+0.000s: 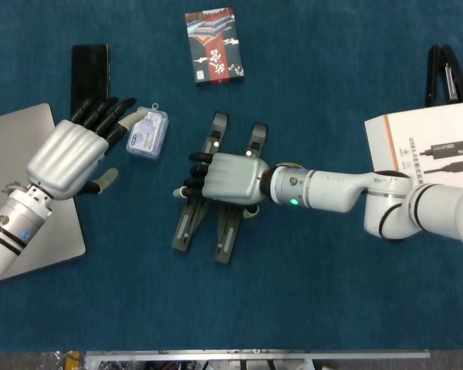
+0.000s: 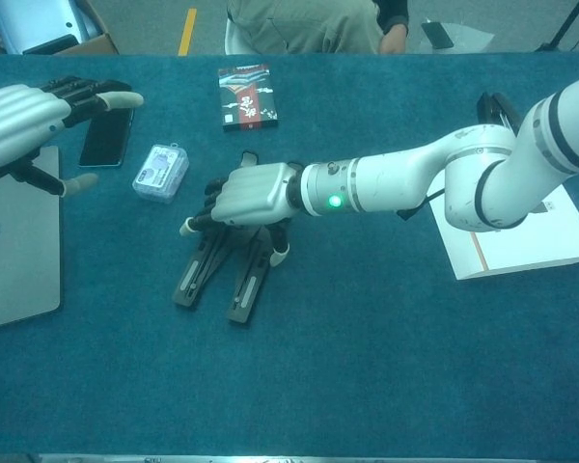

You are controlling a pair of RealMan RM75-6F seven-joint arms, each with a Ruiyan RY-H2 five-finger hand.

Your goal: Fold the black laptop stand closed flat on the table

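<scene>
The black laptop stand [image 1: 225,239] lies on the blue cloth at mid-table, its two arms running side by side and a little apart; in the chest view the stand [image 2: 241,289] shows its near ends below my hand. My right hand [image 1: 228,179] lies palm down across the middle of the stand, fingers curled over its left arm and thumb by the right arm, gripping it; the same hand [image 2: 254,196] appears in the chest view. My left hand [image 1: 65,158] hovers open to the left, fingers spread, holding nothing.
A clear plastic case [image 1: 147,132] sits by my left fingertips, with a black phone [image 1: 89,71] behind it. A grey laptop [image 1: 8,146] lies far left. A card box [image 1: 214,45] is at the back, a white carton [image 1: 432,146] and black clip [image 1: 441,73] at the right.
</scene>
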